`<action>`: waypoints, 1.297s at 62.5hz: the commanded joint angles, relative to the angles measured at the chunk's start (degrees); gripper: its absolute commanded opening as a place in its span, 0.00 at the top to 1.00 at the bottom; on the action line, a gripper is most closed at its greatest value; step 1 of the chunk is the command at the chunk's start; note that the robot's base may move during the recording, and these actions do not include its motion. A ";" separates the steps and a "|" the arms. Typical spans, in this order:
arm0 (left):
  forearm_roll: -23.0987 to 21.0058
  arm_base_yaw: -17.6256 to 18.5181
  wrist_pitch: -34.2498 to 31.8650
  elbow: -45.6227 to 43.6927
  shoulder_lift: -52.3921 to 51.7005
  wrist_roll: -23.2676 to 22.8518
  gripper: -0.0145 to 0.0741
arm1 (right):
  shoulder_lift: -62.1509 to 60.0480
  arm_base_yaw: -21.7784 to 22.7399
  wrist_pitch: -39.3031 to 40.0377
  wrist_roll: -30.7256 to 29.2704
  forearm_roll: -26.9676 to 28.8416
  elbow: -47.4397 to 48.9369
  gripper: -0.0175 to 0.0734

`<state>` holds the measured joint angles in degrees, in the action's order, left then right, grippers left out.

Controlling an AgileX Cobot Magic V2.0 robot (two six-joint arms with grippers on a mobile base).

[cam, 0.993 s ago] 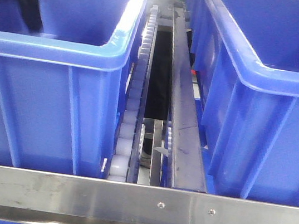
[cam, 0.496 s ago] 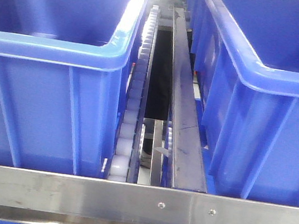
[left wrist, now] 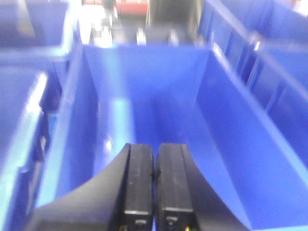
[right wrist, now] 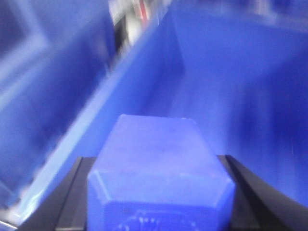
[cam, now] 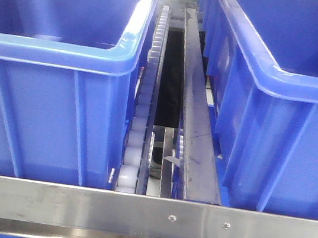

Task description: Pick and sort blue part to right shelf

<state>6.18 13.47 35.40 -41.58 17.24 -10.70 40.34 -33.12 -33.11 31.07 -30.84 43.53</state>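
Blue part held in the right wrist view

A light blue, blocky plastic part [right wrist: 161,166] with a flat top and chamfered near corners is seen in the lower centre of the right wrist frame, its long axis running away from the camera. It is clamped between the two black fingers [right wrist: 77,192] of the right gripper [right wrist: 161,192], which are pressed against its left and right sides. Its near face is cut off by the bottom edge of the frame. Blurred deep blue bin walls [right wrist: 240,72] are seen behind it in the upper part of the frame.
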 commanded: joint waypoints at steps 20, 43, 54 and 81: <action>0.39 -0.02 -2.29 0.87 -4.69 0.10 0.70 | 22.83 9.90 -8.59 -0.54 6.27 19.26 0.60; 0.39 -0.02 -2.07 0.87 -4.69 0.10 0.70 | 36.71 29.89 -9.28 -32.31 32.53 24.61 0.60; 0.39 -0.02 -2.07 0.87 -4.69 0.10 0.70 | 43.83 31.10 -4.27 -34.94 33.75 25.23 0.60; 0.39 -0.02 -2.07 0.87 -4.69 0.10 0.70 | 55.38 31.10 5.77 -34.94 31.60 25.23 0.60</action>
<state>6.18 13.47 38.17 -39.45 11.73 -10.70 97.56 -2.37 -31.61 -3.30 2.10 66.66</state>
